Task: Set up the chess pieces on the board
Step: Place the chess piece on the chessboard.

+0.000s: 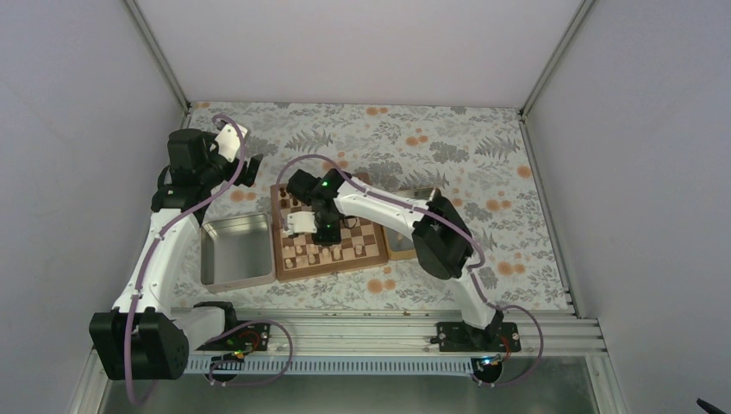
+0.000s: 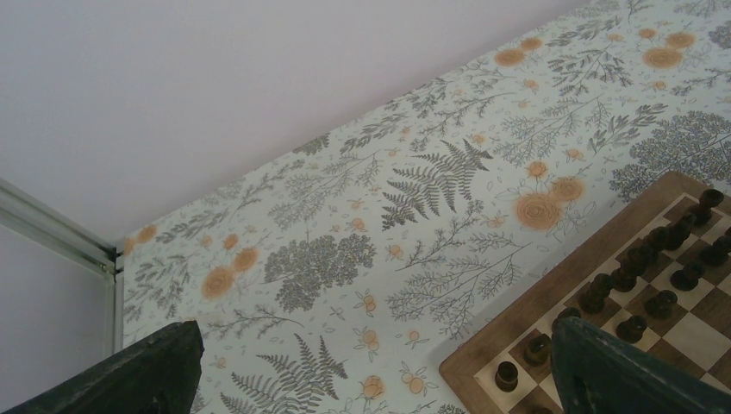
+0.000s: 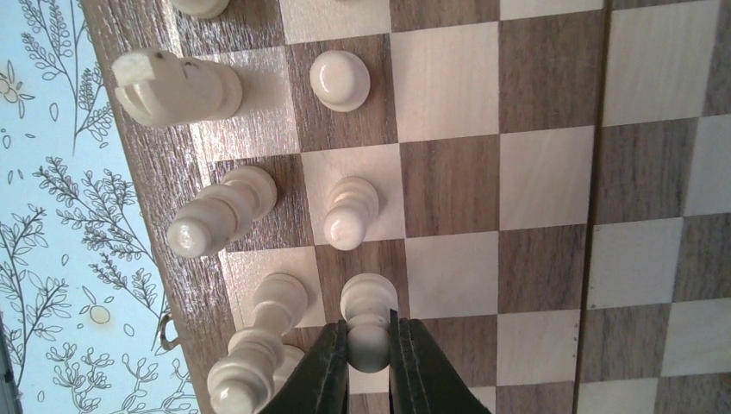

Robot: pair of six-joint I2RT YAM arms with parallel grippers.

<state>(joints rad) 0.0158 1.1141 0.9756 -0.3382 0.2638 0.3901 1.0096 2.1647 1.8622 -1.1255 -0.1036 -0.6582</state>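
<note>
In the right wrist view my right gripper (image 3: 368, 335) is shut on a pale pawn (image 3: 368, 306); its fingers (image 3: 328, 371) pinch the pawn's head, and its base is over a dark square of the board (image 3: 534, 181), second row from the edge. Other pale chess pieces stand nearby: a knight (image 3: 177, 86), a bishop (image 3: 220, 216) and two pawns (image 3: 340, 79) (image 3: 349, 211). From above, the right gripper (image 1: 302, 222) is over the board's (image 1: 345, 266) middle. My left gripper (image 2: 379, 384) is open and empty, held above the tablecloth beside the board's corner (image 2: 560, 302).
Dark pieces (image 2: 638, 259) line the board's far rows. A shiny metal tray (image 1: 233, 250) lies left of the board. A wooden-rimmed tray (image 1: 401, 246) sits right of it, partly under the right arm. Walls close the table on three sides.
</note>
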